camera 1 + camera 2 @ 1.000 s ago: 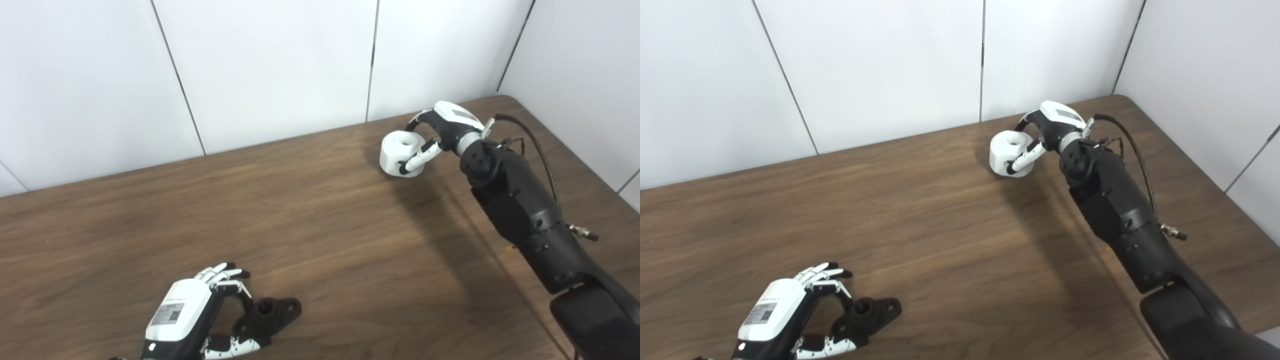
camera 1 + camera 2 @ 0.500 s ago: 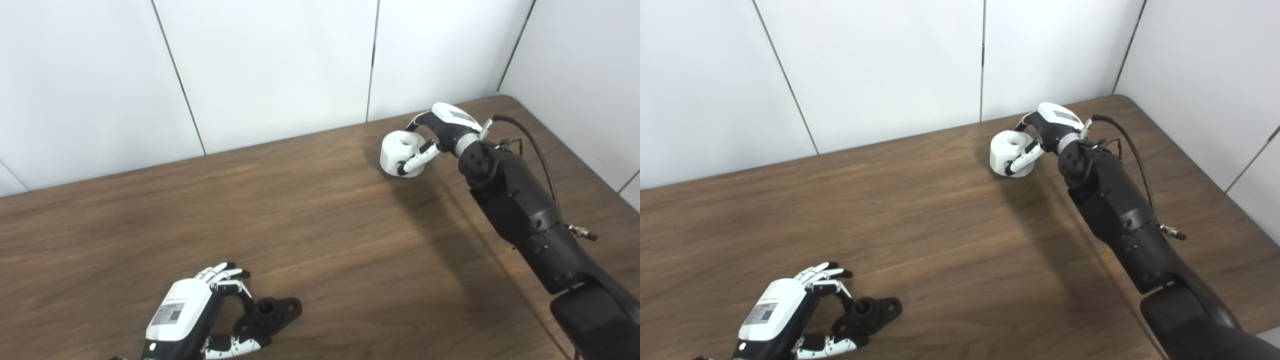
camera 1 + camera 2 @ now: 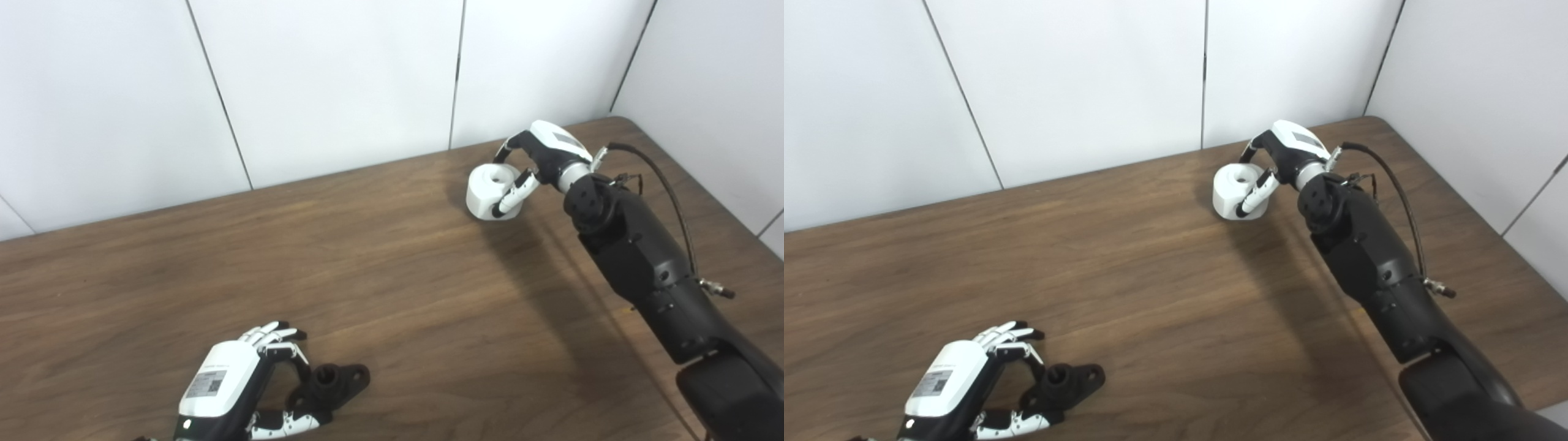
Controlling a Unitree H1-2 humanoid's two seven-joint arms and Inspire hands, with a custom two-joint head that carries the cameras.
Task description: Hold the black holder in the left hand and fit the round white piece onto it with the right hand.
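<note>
While the right hand (image 3: 531,164) curls round the round white piece (image 3: 493,192) at the far side of the wooden table (image 3: 392,275), fingers behind it and thumb across its near face, the left hand (image 3: 236,386) lies low at the near edge with fingers and thumb set loosely about the black holder (image 3: 327,384). The holder lies flat on the wood, its short upright stub just beyond the left fingertips; whether that grasp is firm cannot be told. The white piece, a stubby cylinder with a hole in its top, looks tipped slightly within the right hand's hold and close to the tabletop. The two parts are well apart. The risks from here are plain: a smooth, rounded piece gripped only at its sides could roll or slip during the carry across, and a holder not yet firmly clasped could skid or twist when the piece is pressed onto its stub, leaving hole and stub misaligned.
</note>
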